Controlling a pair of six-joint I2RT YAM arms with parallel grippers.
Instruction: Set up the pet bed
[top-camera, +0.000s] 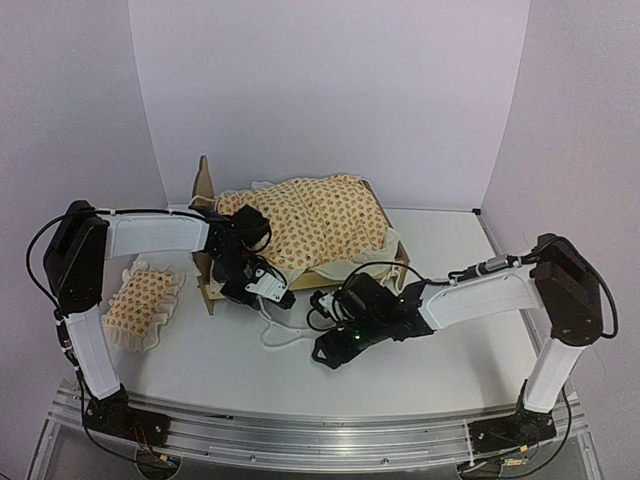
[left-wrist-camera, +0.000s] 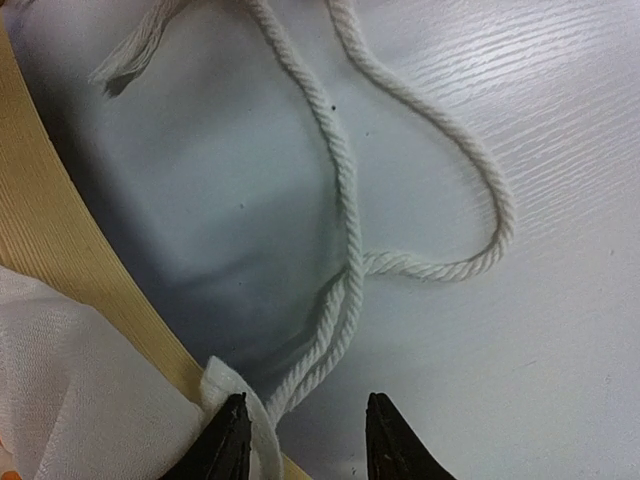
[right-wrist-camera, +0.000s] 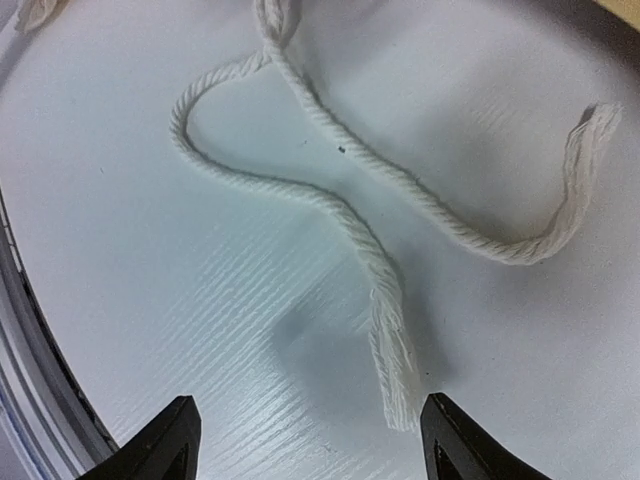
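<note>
Bed (top-camera: 320, 225) is sitting mid-frame; left gripper (left-wrist-camera: 305, 405) is hanging half-spread over cord (left-wrist-camera: 347, 180) (right gripper (right-wrist-camera: 310, 405) is gaping wide).

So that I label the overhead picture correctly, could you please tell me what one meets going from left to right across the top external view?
pillow → left gripper → right gripper. The bed frame and the cord overlap these, so they are left out.

Left pincer (left-wrist-camera: 305, 445) seemingly half-open, pointing down, right pincer (right-wrist-camera: 310, 440) spread wide, held low.
</note>
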